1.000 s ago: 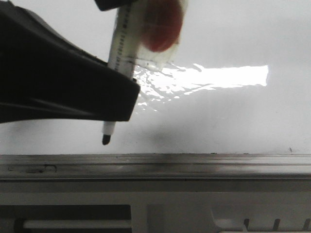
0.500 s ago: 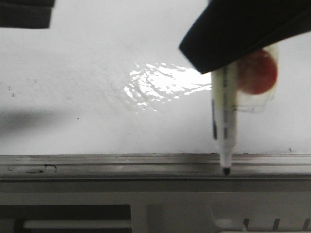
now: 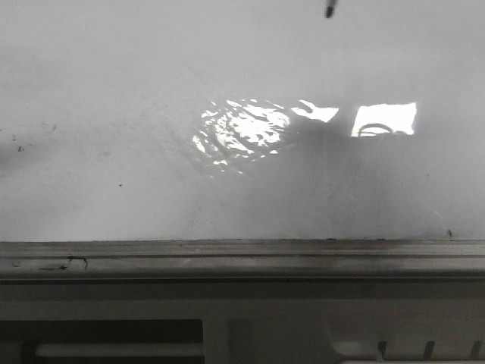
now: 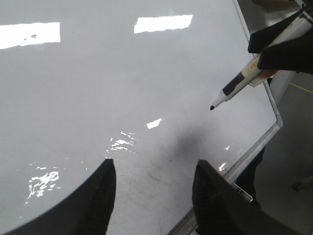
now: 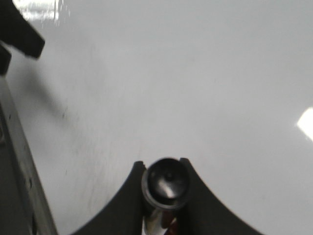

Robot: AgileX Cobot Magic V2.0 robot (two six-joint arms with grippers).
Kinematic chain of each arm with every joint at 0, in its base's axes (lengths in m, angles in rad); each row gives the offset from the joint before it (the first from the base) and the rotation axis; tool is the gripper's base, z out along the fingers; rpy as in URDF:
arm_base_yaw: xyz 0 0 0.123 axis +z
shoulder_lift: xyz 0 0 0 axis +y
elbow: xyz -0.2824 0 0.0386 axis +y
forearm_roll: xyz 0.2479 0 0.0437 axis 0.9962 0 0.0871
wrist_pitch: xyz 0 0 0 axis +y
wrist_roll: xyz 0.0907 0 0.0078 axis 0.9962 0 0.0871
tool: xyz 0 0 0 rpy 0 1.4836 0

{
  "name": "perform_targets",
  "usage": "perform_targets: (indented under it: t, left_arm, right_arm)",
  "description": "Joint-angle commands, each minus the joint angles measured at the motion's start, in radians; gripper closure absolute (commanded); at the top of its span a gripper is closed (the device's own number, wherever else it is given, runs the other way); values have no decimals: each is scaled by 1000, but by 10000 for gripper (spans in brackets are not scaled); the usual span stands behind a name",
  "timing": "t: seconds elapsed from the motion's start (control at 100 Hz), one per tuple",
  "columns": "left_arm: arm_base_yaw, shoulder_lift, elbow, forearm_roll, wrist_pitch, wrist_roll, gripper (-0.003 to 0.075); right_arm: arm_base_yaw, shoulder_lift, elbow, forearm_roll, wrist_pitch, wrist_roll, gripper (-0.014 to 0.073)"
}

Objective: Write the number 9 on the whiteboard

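Your whiteboard (image 3: pixel 151 174) fills the front view as a glossy white sheet lying flat, with a rippled bright glare patch (image 3: pixel 242 133) near its middle and a second rectangular reflection to the right of it. You can see only faint smudges and a few tiny dark specks on the surface; no drawn stroke of a number 9 shows in any of the three views. A grey metal rail (image 3: pixel 242 258) runs along the board's near edge, and below it sits a pale grey housing with slots. At the top of the front view only the dark marker tip (image 3: pixel 329 9) pokes into frame, held off the surface over the far part of the board. In the left wrist view you see the marker (image 4: pixel 234 88) whole enough to read: a white barrel with a black nib, tilted, its tip above the board and not touching, with a soft shadow on the surface beneath. Your right gripper (image 5: pixel 165 196) is clamped on that marker, its two dark fingers hugging the barrel on both sides. Your left gripper (image 4: pixel 152 196) hangs over the board near the railed edge, its fingers (image 4: pixel 100 196) spread apart with nothing between them.
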Motion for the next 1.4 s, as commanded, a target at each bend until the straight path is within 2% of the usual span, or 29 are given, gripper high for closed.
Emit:
perform_targets:
  t: [0.0, 0.04, 0.11, 0.29, 0.46, 0.62, 0.83, 0.98, 1.23, 1.39]
  left_arm:
    - [5, -3, -24, -55, -1, -14, 406]
    - [5, -3, -24, -55, -1, -14, 406]
    - [5, -3, -24, -55, 0, -14, 406]
    - [5, -3, -24, -55, 0, -14, 406]
    - [5, -3, -24, -55, -11, -14, 406]
    - [5, -3, -24, -55, -29, -14, 406]
    - [5, -3, -24, -55, -29, -14, 406]
    - [5, -3, -24, -55, -26, -14, 406]
    - [5, -3, -24, -55, -26, -14, 406]
    - [5, -3, -24, -55, -26, -14, 406]
  right_arm:
    - [-17, -20, 75, -24, -386, 29, 636]
    - [-30, -13, 114, -24, -478, 28, 636]
    - [-68, 11, 154, -22, -559, 23, 636]
    - [-172, 63, 173, -14, -569, 20, 638]
    - [-175, 79, 173, -12, -574, 20, 638]
    - [-175, 117, 173, 60, -585, 20, 638]
    - [-179, 177, 173, 108, -687, 20, 642]
    - [-163, 206, 173, 108, -663, 84, 667]
    - [-155, 166, 173, 108, -476, 81, 667]
    - [-196, 136, 165, 108, -469, 51, 667]
